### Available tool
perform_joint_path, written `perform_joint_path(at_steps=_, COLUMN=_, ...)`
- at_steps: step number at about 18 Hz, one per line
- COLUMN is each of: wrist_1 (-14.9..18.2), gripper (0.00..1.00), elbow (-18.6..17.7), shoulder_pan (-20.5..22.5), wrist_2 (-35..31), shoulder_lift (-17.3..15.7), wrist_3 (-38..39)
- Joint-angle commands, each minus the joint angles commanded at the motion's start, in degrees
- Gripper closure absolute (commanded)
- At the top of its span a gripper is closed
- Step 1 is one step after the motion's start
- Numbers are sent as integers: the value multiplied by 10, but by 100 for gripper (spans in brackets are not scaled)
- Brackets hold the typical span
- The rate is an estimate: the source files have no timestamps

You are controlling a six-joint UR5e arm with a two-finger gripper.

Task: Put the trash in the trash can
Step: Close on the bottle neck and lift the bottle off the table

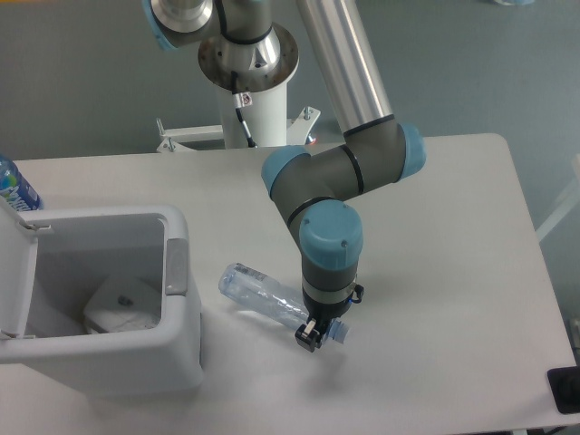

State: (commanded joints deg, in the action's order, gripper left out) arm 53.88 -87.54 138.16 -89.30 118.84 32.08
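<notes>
The crushed clear plastic bottle (263, 294) is held slanted just above the white table, its pale blue cap (342, 332) pointing to the front right. My gripper (313, 333) points straight down over the bottle's neck, just behind the cap. One black finger (306, 339) shows tight against the neck, so the jaws look shut on it. The white trash can (181, 344) stands at the front left with its lid flipped open to the left and a grey tab (176, 267) on its right rim. A white object (118, 304) lies inside it. I cannot make out a wrapper with green bits.
An uncrushed blue-labelled bottle (14, 186) stands behind the can at the far left edge. The arm's white base post (258, 109) stands at the back of the table. A dark object (566, 390) sits at the front right corner.
</notes>
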Motion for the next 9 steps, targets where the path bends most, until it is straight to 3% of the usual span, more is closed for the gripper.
perform_joint_path(at_steps=9, wrist_1=0, gripper=92, elbow=9, shoulder_pan=16, wrist_2=4, shoulder_lift=-35, wrist_3=0)
